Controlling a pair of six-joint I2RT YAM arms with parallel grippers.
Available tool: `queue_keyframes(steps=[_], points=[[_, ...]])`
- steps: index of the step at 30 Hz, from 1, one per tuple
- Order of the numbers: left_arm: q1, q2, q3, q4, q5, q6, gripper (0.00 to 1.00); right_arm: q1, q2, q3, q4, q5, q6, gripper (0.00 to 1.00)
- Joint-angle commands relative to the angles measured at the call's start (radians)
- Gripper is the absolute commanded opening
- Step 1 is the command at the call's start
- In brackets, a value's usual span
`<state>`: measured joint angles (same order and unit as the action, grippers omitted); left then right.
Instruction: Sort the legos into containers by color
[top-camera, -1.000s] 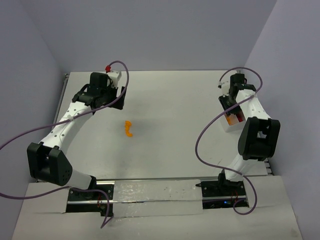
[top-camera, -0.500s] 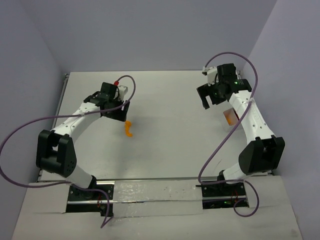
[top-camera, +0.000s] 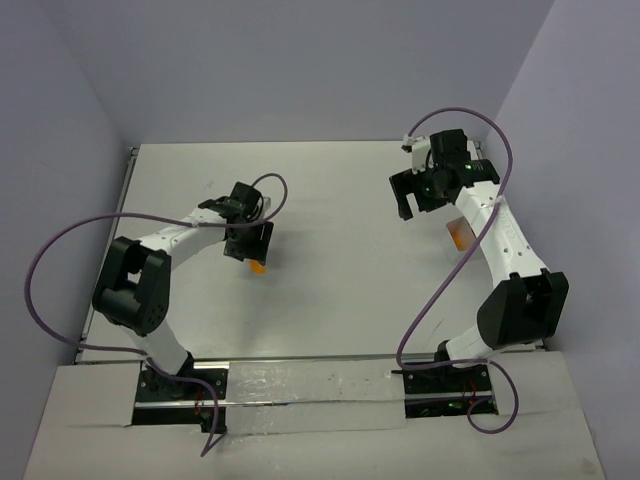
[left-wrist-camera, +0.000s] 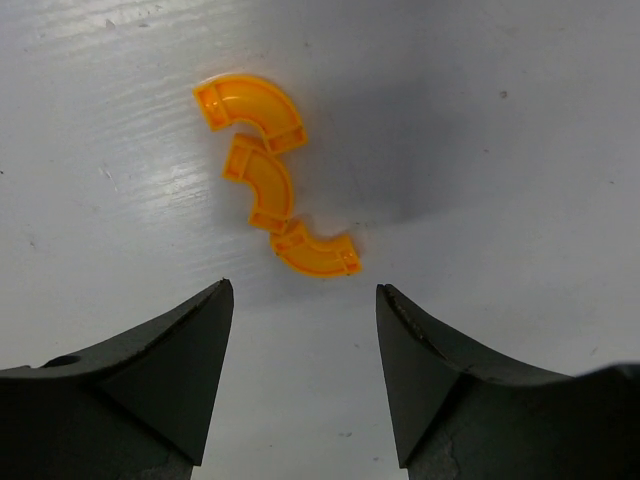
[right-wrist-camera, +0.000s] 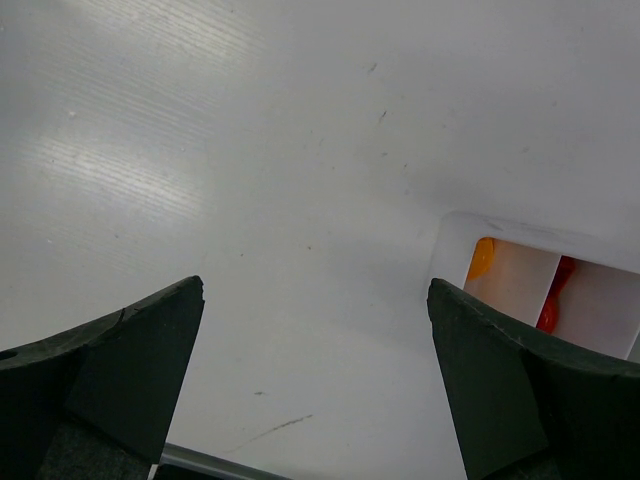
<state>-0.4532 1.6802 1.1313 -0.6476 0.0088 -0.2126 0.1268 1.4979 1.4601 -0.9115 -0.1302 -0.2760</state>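
Three orange-yellow curved legos (left-wrist-camera: 262, 180) lie in a chain on the white table, just ahead of my left gripper (left-wrist-camera: 303, 290), which is open and empty above them. In the top view the legos (top-camera: 258, 267) peek out beside the left gripper (top-camera: 252, 252). My right gripper (right-wrist-camera: 315, 288) is open and empty over bare table. A white container (right-wrist-camera: 455, 235) shows at the right edge of the right wrist view, holding an orange lego (right-wrist-camera: 480, 258) and a red lego (right-wrist-camera: 556, 298). In the top view this container (top-camera: 460, 236) lies right of the right gripper (top-camera: 405, 208), partly hidden by the arm.
Purple cables loop from both arms over the table sides. A metal rail (right-wrist-camera: 215, 462) marks the table's edge in the right wrist view. Grey walls close in the back and sides.
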Motion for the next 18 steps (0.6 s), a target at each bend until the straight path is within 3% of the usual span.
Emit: queue_keyframes(steps=[1,18], points=[[-0.001,0.067,0.027,-0.017,-0.033,-0.062,0.67,0.008,-0.015,-0.013,0.017,-0.017,0.016,1.0],[-0.008,0.136,0.021,-0.007,0.009,-0.054,0.4,0.011,-0.013,-0.018,0.019,-0.026,0.02,1.0]])
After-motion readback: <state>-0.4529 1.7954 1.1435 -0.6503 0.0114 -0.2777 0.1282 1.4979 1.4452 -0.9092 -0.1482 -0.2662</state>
